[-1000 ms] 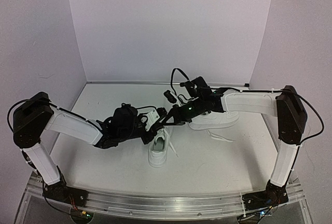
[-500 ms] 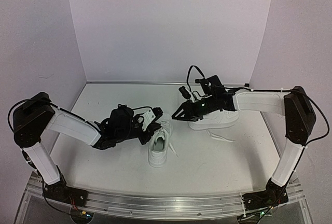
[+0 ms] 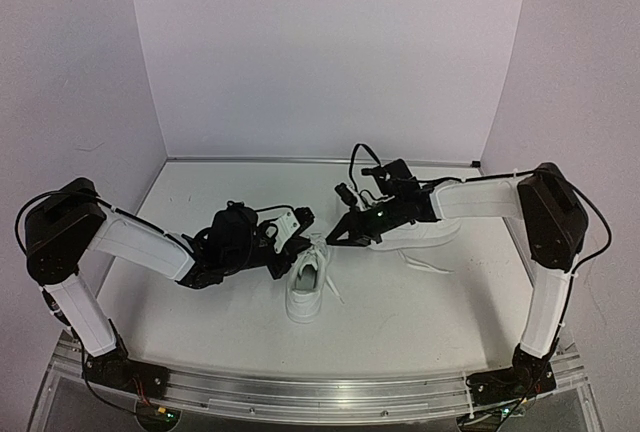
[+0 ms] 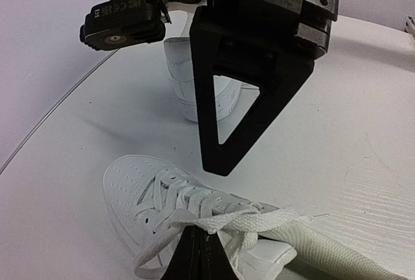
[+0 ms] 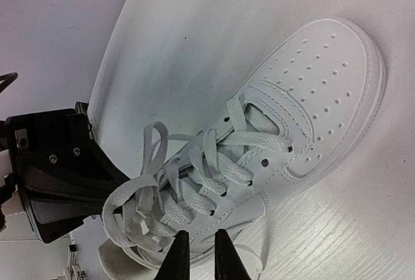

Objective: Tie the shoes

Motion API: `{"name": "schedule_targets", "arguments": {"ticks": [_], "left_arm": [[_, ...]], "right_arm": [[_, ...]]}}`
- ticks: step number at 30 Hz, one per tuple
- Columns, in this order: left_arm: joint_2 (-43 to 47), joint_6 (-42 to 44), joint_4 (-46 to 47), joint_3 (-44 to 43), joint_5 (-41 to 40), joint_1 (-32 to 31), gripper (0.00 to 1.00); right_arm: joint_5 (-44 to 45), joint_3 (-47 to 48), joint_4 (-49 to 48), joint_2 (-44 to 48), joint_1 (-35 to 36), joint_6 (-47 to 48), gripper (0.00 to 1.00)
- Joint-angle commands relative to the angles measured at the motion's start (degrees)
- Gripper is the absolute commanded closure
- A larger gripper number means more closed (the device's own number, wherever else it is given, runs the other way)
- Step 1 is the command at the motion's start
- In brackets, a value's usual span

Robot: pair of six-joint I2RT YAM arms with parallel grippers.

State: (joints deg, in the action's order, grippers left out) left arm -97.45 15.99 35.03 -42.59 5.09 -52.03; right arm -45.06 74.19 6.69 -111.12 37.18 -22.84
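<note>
White perforated sneaker (image 5: pixel 311 92), flat woven laces (image 5: pixel 214 163)

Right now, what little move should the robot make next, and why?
Probably ease the right gripper forward and close its jaws on the lace loop. They're open beside the near shoe, while the left gripper seems pinched on a lace strand.

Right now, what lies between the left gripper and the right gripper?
The laces of the near sneaker; the left wrist view shows them between the left gripper and the right gripper beyond.
</note>
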Motion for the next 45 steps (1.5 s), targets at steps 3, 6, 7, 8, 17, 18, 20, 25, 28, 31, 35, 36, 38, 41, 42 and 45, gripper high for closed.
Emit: {"name": "schedule_targets", "arguments": {"ticks": [3, 6, 7, 8, 17, 18, 20, 25, 28, 31, 35, 36, 38, 41, 42, 45], "left_arm": [[0.9, -0.4, 2.5, -0.9, 1.2, 0.4, 1.00], [0.8, -0.2, 2.4, -1.1, 1.3, 0.4, 1.00], [0.8, -0.1, 2.4, -1.1, 1.4, 0.4, 1.00], [0.8, -0.1, 2.3, -1.1, 1.5, 0.4, 1.00], [0.4, 0.0, 2.3, -1.6, 1.4, 0.3, 1.00], [0.3, 0.0, 2.3, -1.6, 1.4, 0.3, 1.00], [0.2, 0.0, 2.5, -1.6, 1.4, 0.4, 1.00], [0.1, -0.1, 3.2, -1.4, 1.5, 0.3, 1.00], [0.1, -0.2, 3.4, -1.4, 1.9, 0.4, 1.00], [0.2, -0.1, 3.5, -1.3, 2.0, 0.4, 1.00], [0.2, 0.0, 3.8, -1.1, 2.2, 0.4, 1.00], [0.2, -0.1, 4.2, -1.0, 2.3, 0.4, 1.00], [0.1, -0.1, 4.8, -0.8, 2.6, 0.3, 1.00], [-0.3, -0.4, 5.6, -0.8, 3.2, 0.4, 1.00], [-0.4, -0.6, 6.0, -0.8, 3.4, 0.3, 1.00], [-0.8, -0.7, 6.7, -0.8, 4.2, 0.4, 1.00]], "right_arm": [[-5.0, 2.5, -3.7, -1.3, 1.2, -0.7, 0.86], [-6.4, 2.1, -5.2, -1.4, 1.3, -1.6, 0.86], [-6.7, 2.1, -5.6, -1.4, 1.3, -1.9, 0.86], [-7.1, 2.0, -6.0, -1.4, 1.4, -2.1, 0.86], [-9.2, 1.8, -6.1, -1.4, 2.0, -2.5, 0.86], [-9.2, 1.7, -6.1, -1.4, 2.1, -2.5, 0.85], [-9.4, 1.5, -6.1, -1.4, 2.3, -2.4, 0.85], [-9.5, 1.3, -6.1, -1.9, 2.7, -2.3, 0.83], [-9.3, 1.3, -6.1, -2.1, 2.8, -2.5, 0.84], [-9.3, 1.3, -6.1, -1.9, 2.8, -2.6, 0.84], [-9.1, 1.5, -6.1, -1.9, 2.8, -2.8, 0.83], [-9.3, 1.6, -6.1, -2.1, 2.8, -2.9, 0.83], [-9.7, 1.8, -7.1, -2.6, 2.9, -3.1, 0.83], [-10.0, 1.9, -8.2, -2.8, 3.0, -3.5, 0.83], [-10.0, 2.0, -8.3, -2.8, 3.0, -3.5, 0.83], [-10.3, 2.2, -8.5, -2.9, 3.0, -3.7, 0.84]]}}
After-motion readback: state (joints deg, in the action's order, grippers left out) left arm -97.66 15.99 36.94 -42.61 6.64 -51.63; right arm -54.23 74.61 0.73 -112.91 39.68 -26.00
